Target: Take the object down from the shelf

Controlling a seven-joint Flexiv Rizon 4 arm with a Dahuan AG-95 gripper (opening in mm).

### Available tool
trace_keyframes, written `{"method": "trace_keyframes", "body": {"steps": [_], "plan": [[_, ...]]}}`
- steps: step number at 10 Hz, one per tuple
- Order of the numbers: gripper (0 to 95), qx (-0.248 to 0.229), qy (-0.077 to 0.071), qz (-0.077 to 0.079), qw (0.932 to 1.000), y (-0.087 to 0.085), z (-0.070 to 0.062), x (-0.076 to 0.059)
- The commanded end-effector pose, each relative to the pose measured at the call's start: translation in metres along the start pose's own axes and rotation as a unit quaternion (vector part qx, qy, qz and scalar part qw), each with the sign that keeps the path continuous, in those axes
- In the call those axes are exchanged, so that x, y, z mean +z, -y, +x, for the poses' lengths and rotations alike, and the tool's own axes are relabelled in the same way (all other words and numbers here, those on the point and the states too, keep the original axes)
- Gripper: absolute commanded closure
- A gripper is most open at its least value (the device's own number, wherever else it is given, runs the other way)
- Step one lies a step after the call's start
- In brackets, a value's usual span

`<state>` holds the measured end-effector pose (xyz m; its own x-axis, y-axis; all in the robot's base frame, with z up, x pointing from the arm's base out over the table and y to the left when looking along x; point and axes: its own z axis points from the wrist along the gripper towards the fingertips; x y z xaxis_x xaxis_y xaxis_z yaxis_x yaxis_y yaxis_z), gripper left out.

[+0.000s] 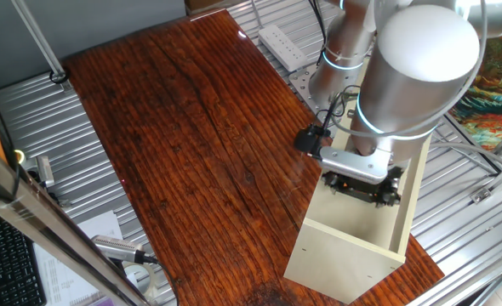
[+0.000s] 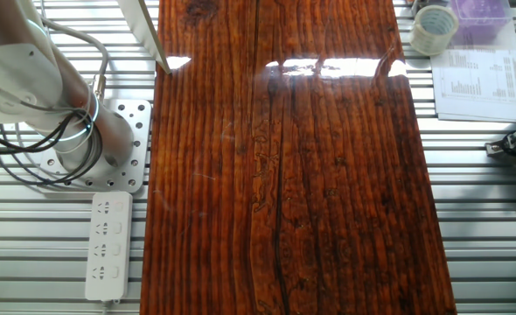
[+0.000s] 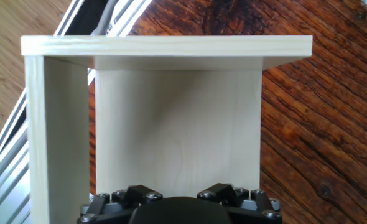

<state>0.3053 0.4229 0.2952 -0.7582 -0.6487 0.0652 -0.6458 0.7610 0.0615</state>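
The shelf (image 1: 353, 242) lies at a slant across the table edge; pincer (image 1: 362, 183) spread unclear.

Cream open-faced shelf (image 1: 353, 246) on table edge

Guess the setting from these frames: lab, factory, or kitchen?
Most likely a robotics lab bench. A glossy dark-red wooden tabletop sits on ribbed aluminium framing, with a white power strip beside the bolted silver arm base and a roll of tape.
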Motion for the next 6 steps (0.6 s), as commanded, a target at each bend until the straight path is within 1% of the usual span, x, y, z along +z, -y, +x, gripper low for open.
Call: {"method": "trace_keyframes", "body": {"steps": [1, 2, 6], "plan": [[19.0, 0.000, 0.000, -0.002, 1.0000, -0.0005, -0.0007, -0.0010], [0.0, 0.000, 0.000, -0.002, 1.0000, -0.0017, -0.0009, -0.0013], [0.0, -0.003, 0.000, 0.000, 1.0000, -0.0046, 0.0034, 0.0023]]}}
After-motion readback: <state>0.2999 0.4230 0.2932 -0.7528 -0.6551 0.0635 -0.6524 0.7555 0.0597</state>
